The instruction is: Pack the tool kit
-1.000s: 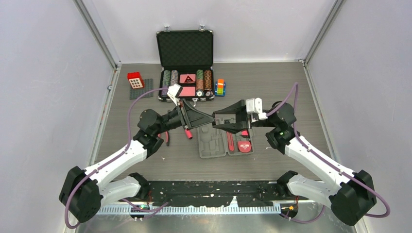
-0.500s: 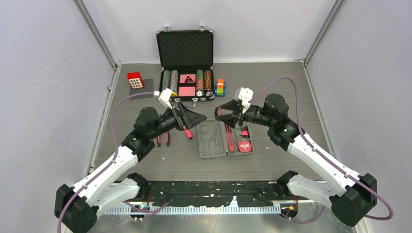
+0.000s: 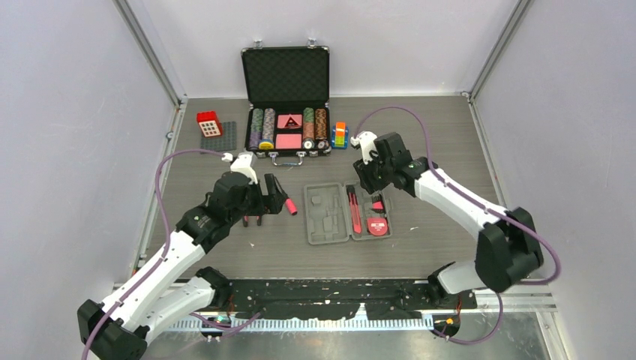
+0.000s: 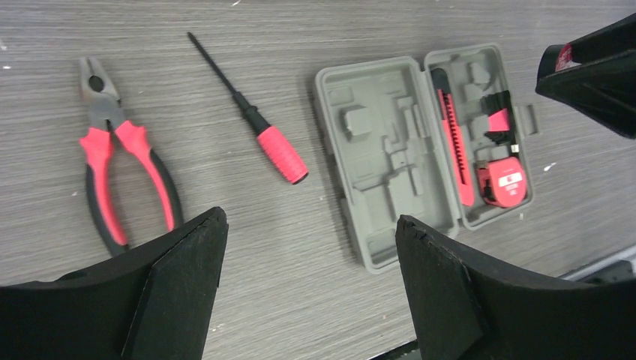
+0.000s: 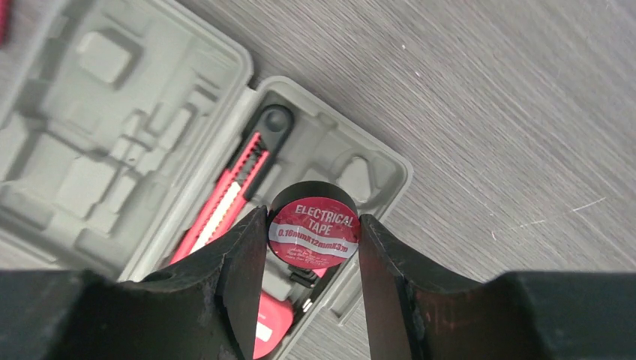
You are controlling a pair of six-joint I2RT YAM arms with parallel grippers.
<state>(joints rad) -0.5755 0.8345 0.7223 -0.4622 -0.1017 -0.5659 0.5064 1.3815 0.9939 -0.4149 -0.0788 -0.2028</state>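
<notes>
The grey tool kit case (image 4: 390, 150) lies open and flat on the worktop (image 3: 435, 142), between the two arms. One half has only bare slots. The other half has the red knife (image 4: 454, 142) and the red tape measure (image 4: 504, 181) in it.

The right jaws are shut tight on a small roll of electrical tape (image 5: 313, 221). They pinch it on its round rim, one side each. The roll hangs over the half with the knife, near the far end. I cannot tell if it touches the case.

I think the roll is light and a bit squashy, so it is easy to hold. But its rim is smooth and round, so it could twist or slip out. It has to go down straight into its slot.

The left jaws are wide open and hold nothing. They hang over the worktop, just left of the case. Below them lie the pliers (image 4: 112, 172) and the screwdriver (image 4: 255, 124), both outside the case.

The pliers look like the heavy thing here, hard metal with grippy red and black handles. A good hold is across both handles, close to the joint, so they do not swing open. The screwdriver is thin and can roll away. Its fat red handle is the best place to pinch it.

The case is light plastic. It may slide if a tool is pushed in hard.
</notes>
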